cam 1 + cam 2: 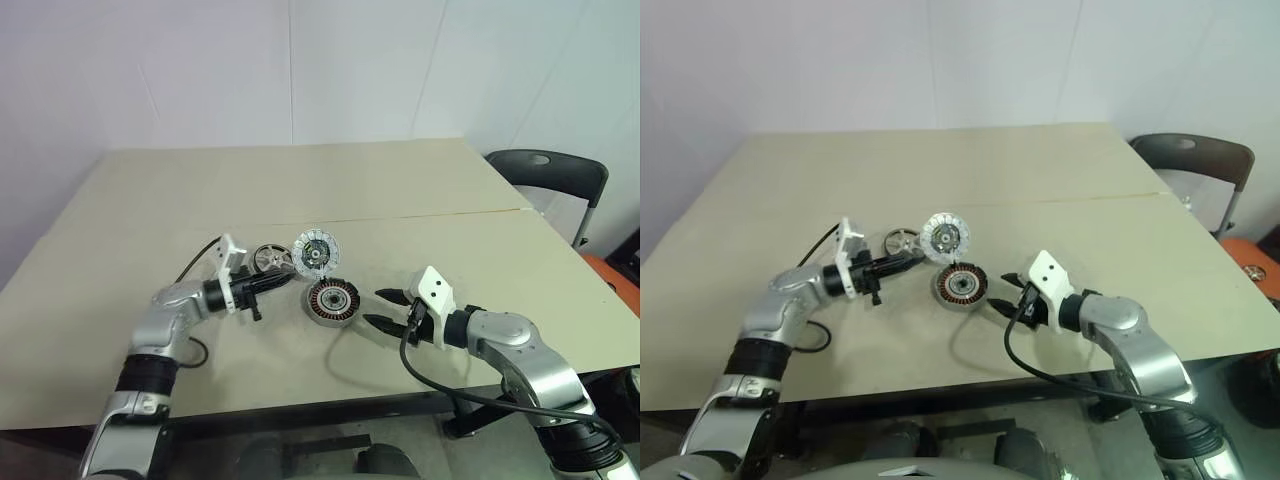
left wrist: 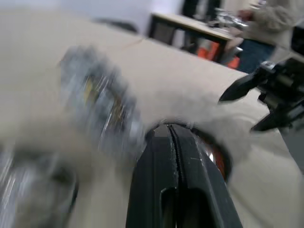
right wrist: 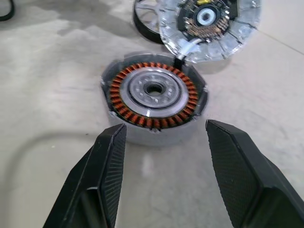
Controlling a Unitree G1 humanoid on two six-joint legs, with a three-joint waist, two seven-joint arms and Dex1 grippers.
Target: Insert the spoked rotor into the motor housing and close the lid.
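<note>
The motor housing (image 1: 333, 300) lies mid-table with its copper windings facing up (image 3: 154, 95). The lid (image 1: 317, 252) stands tilted on edge at the housing's far rim, white-segmented face towards me (image 3: 209, 21). Just left of the lid lies the silver spoked rotor (image 1: 268, 258), partly hidden behind it in the right wrist view (image 3: 145, 19). My left gripper (image 1: 283, 281) is shut with nothing between its fingers (image 2: 168, 130), pointing level at the lid's lower edge, beside the rotor. My right gripper (image 1: 383, 308) stands open just right of the housing, fingers (image 3: 111, 156) apart from its wall.
The beige table (image 1: 300, 190) has a seam running across its middle. A dark chair (image 1: 550, 170) stands beyond the right edge. A black cable (image 1: 425, 375) loops from my right wrist near the front edge. In the left wrist view a person (image 2: 278, 19) stands far off.
</note>
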